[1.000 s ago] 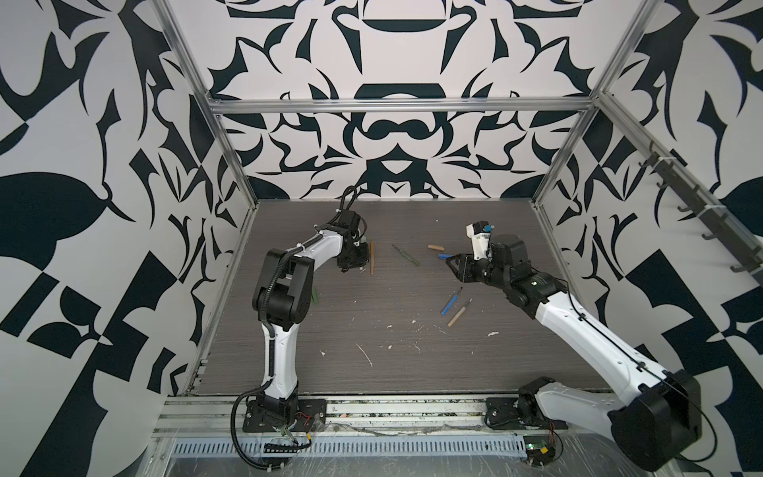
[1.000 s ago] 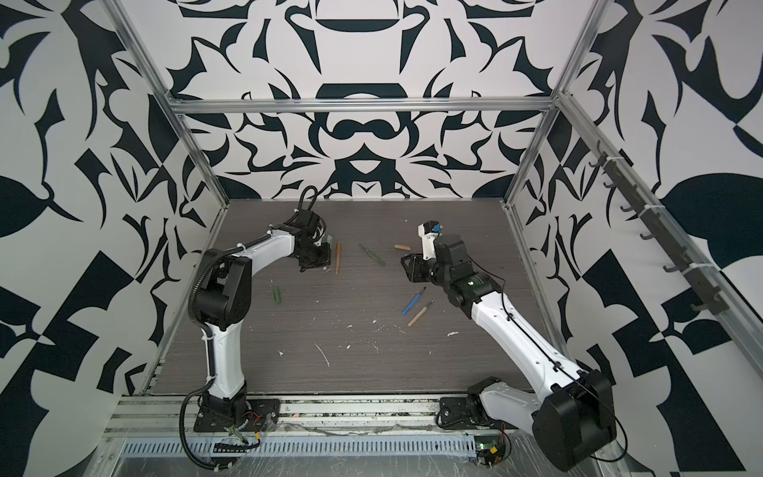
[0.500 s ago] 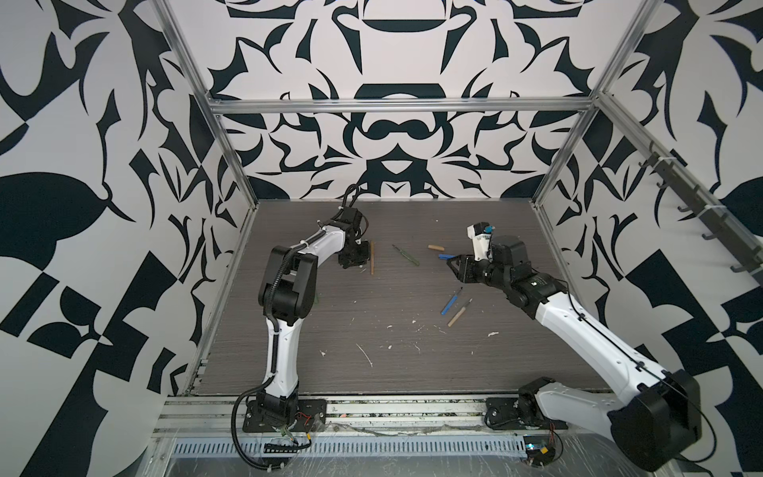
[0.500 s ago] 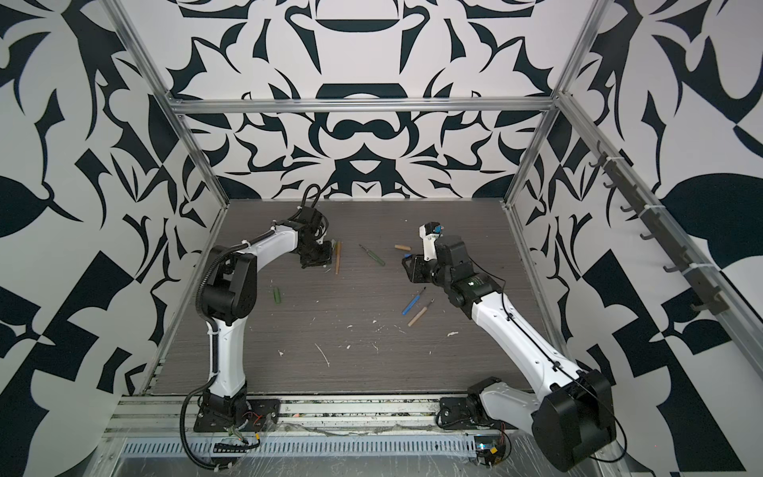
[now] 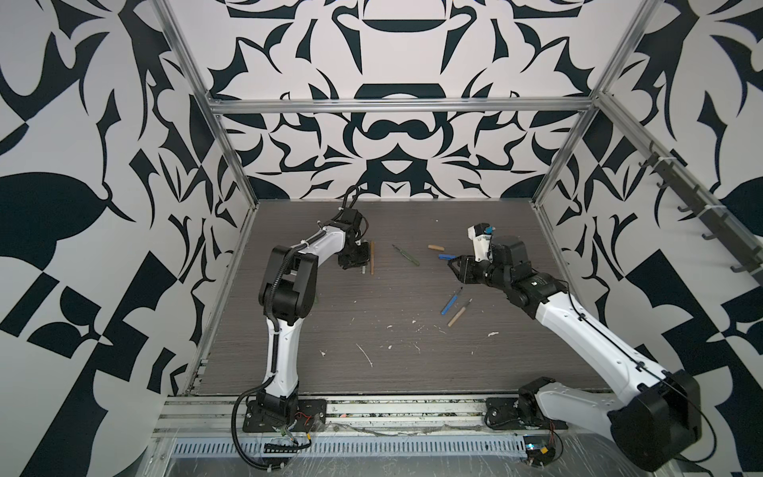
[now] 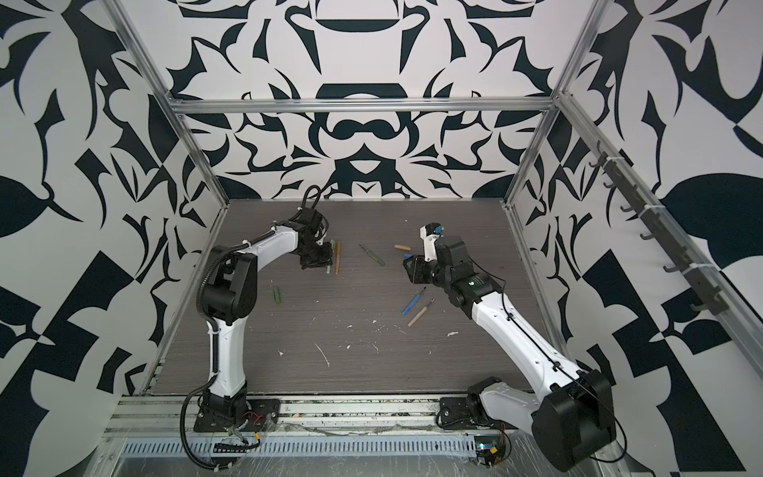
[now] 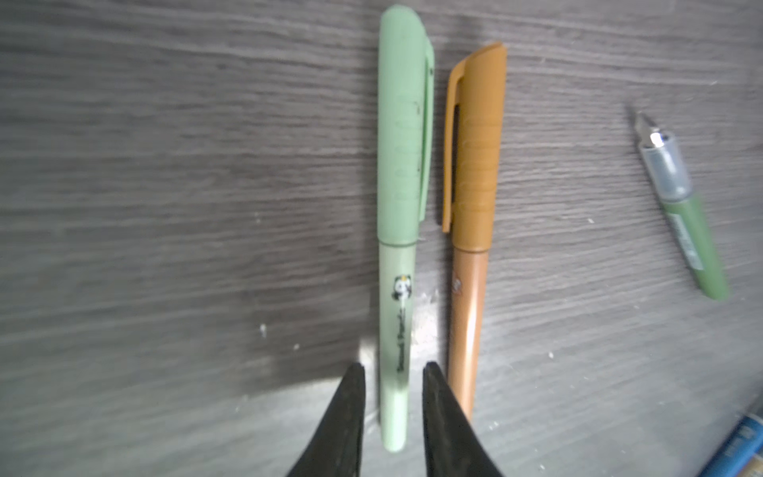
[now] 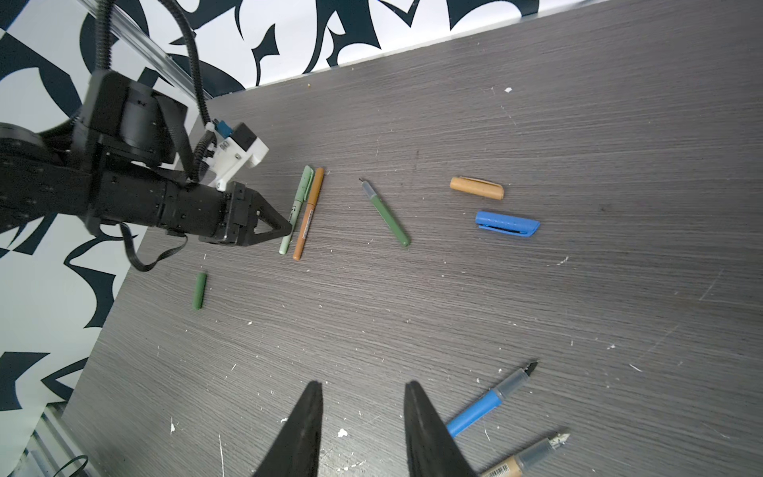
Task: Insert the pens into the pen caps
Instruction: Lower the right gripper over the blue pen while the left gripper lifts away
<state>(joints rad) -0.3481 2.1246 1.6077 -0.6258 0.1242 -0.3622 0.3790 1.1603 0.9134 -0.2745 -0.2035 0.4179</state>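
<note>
1. Left gripper (image 7: 393, 365): the two black fingers stand apart astride the rear end of the pale green plastic stick pen (image 7: 396, 297). A sliver of table shows on each side of the barrel. State: released, nothing clamped. The pen lies flat with its pale green cap (image 7: 402, 124) seated on the far end. Its long axis runs straight out from the gripper, in line with the fingers.

2. Critical relation: the ochre-brown plastic pen (image 7: 468, 314), also capped, lies parallel to and just beside the pale green one. One finger overlaps its tail in the left wrist view. Judgement: withdraw upward, not sideways, or both finished pens may roll.

3. Next candidate: the uncapped dark green pen (image 5: 406, 255) lies diagonally between the two grippers, dark tip toward the back wall. Its short dark green cap (image 6: 276, 295) lies well apart from it, nearer the front edge on the left arm's side.

4. Right gripper (image 8: 363, 413): fingers apart, empty, held above the table near the uncapped blue pen (image 8: 483, 406) and tan pen (image 8: 526, 456). The blue cap (image 8: 507, 223) and tan cap (image 8: 476, 188) lie beyond.

5. Surface: dark grey wood-grain tabletop (image 5: 371, 392), flat, strewn with white flecks (image 5: 365, 355).

6. Room: black-and-white patterned wall panels (image 5: 392, 49) on an aluminium frame (image 5: 396, 105).
</note>
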